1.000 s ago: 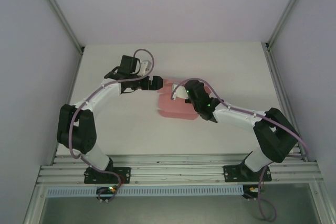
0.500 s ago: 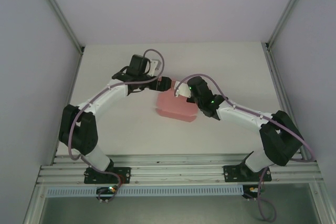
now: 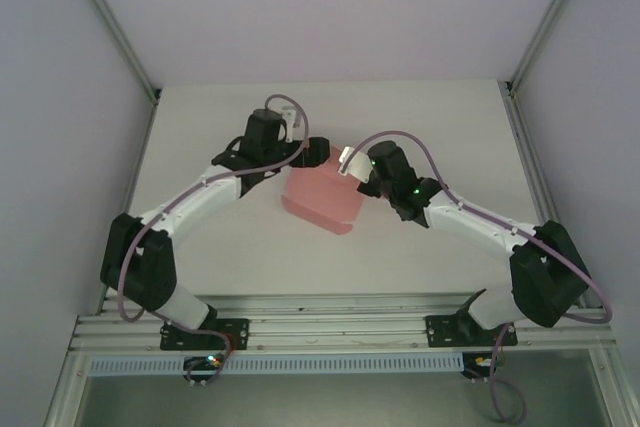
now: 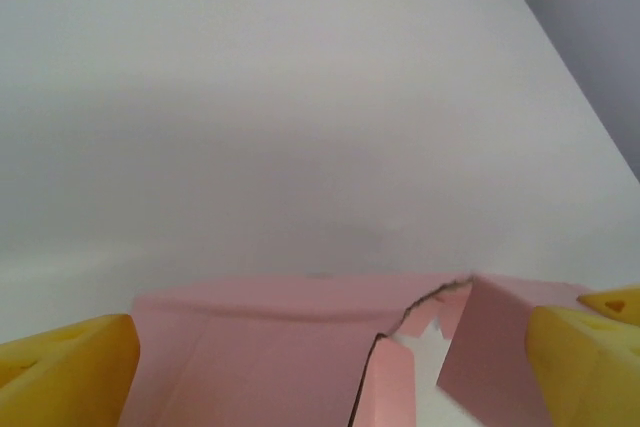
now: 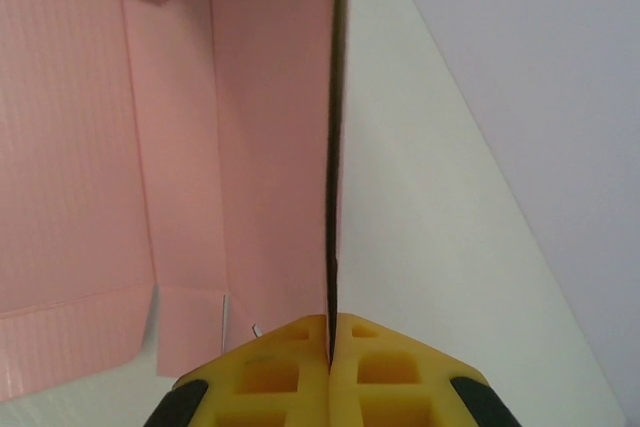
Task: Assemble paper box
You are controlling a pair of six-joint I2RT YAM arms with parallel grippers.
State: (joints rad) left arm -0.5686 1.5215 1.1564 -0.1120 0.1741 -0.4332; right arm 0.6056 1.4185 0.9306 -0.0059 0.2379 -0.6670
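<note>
Box: paper box [image 3: 320, 197] at middle of table [image 3: 450, 127], between both arms, partly folded.
Right gripper [image 5: 330, 322]: pinched tight on one upright side wall [image 5: 275, 147].
Left gripper [image 4: 325, 372]: spread wide, straddling the far edge.
Progress: walls partly up; corner flap [image 4: 490, 347] untucked, likely half done.

The paper box [image 3: 318, 201] is held up off the surface [image 3: 430, 122], left end effector [image 3: 317, 153] at its far edge, right end effector [image 3: 350, 161] on its right wall.

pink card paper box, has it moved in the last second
Yes, the pink card paper box has moved left, toward the left edge of the white table.
</note>
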